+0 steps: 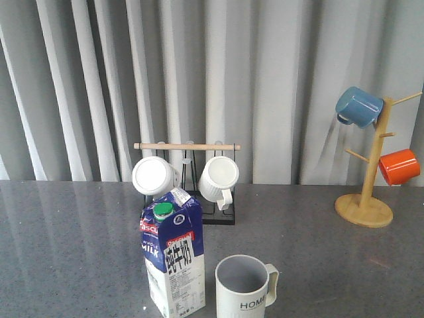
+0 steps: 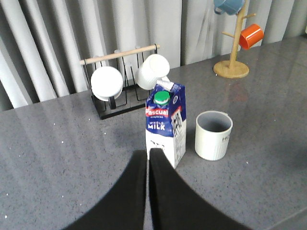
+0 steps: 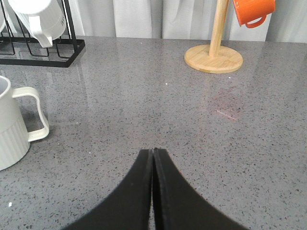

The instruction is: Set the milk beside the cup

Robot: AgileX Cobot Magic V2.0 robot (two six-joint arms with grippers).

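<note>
The milk (image 1: 173, 260), a tall blue-and-white carton with a green cap, stands upright on the grey table just left of the cup (image 1: 244, 287), a pale ribbed mug with "HOME" lettering and its handle to the right. A small gap separates them. Both also show in the left wrist view, milk (image 2: 165, 124) and cup (image 2: 213, 134). My left gripper (image 2: 148, 151) is shut and empty, its tips high above the table. My right gripper (image 3: 153, 150) is shut and empty over bare table, to the right of the cup (image 3: 12, 125). Neither gripper shows in the front view.
A black wire rack (image 1: 187, 179) with a wooden bar holds two plain white mugs behind the milk. A wooden mug tree (image 1: 368, 192) at the back right carries a blue mug (image 1: 358, 106) and an orange mug (image 1: 399, 166). Grey curtains hang behind the table.
</note>
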